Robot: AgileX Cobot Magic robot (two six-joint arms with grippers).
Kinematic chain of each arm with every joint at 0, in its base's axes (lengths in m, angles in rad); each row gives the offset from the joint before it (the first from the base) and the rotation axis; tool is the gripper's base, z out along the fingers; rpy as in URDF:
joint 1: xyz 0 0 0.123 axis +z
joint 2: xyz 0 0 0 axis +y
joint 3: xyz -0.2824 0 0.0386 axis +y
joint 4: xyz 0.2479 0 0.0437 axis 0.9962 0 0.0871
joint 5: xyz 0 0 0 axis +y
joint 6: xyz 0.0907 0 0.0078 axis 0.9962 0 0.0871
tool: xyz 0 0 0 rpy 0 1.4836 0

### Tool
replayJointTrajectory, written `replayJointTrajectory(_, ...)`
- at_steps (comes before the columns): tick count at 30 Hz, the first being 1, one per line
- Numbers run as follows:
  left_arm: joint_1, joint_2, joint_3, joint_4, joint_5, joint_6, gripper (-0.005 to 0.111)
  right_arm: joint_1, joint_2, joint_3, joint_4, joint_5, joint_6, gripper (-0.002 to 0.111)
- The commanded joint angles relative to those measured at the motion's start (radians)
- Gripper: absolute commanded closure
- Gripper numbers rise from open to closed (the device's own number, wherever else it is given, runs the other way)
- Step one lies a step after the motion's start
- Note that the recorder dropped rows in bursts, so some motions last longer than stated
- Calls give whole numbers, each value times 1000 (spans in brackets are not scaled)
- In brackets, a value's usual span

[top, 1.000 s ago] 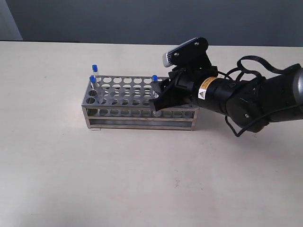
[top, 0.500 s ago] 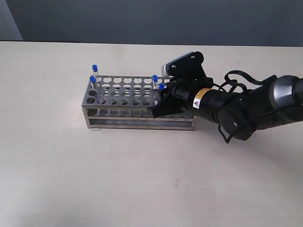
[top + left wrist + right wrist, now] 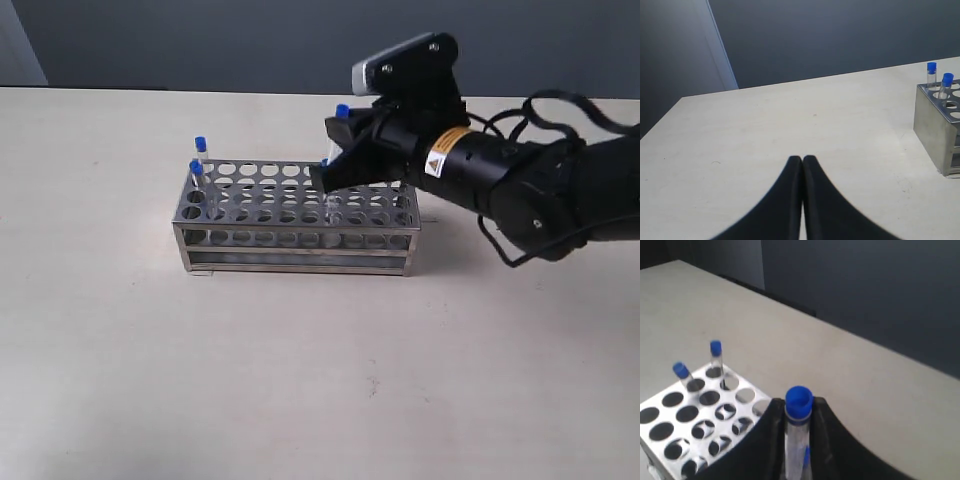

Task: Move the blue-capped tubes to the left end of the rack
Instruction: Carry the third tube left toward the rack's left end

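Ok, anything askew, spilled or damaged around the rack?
Nothing stands out: the long shiny steel rack sits flat, two blue-capped clear tubes stand upright at its left end, and the right gripper holds a third tube.

Right jaws pinch blue-capped tube (image 3: 799, 402), pointing leftward; left jaws pressed together.

Exterior: right gripper (image 3: 325, 170) covering rack (image 3: 300, 250) corner at 2 o'clock; held tube (image 3: 342, 111) showing cap and part of clear body between fingers (image 3: 347, 168); right arm (image 3: 560, 190) running off frame at 3 o'clock. Left wrist: rack running off frame edge, one end showing. Right wrist: held tube's base and rack running off frame edges; blue smear (image 3: 805, 453) between fingers blurring beyond naming.
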Motion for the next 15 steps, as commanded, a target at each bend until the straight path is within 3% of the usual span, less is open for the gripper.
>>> replayJointTrajectory(1, -7, 4, -2, -2, -13, -3, 106, 26, -52, -87, -64, 60, 10, 109)
replayJointTrajectory(6, -7, 4, -2, -2, -13, -3, 106, 143, 37, -303, -125, 180, 42, 109)
replayJointTrajectory(15, -7, 4, -2, -2, -13, -3, 106, 241, 215, -435, -137, 243, 48, 109)
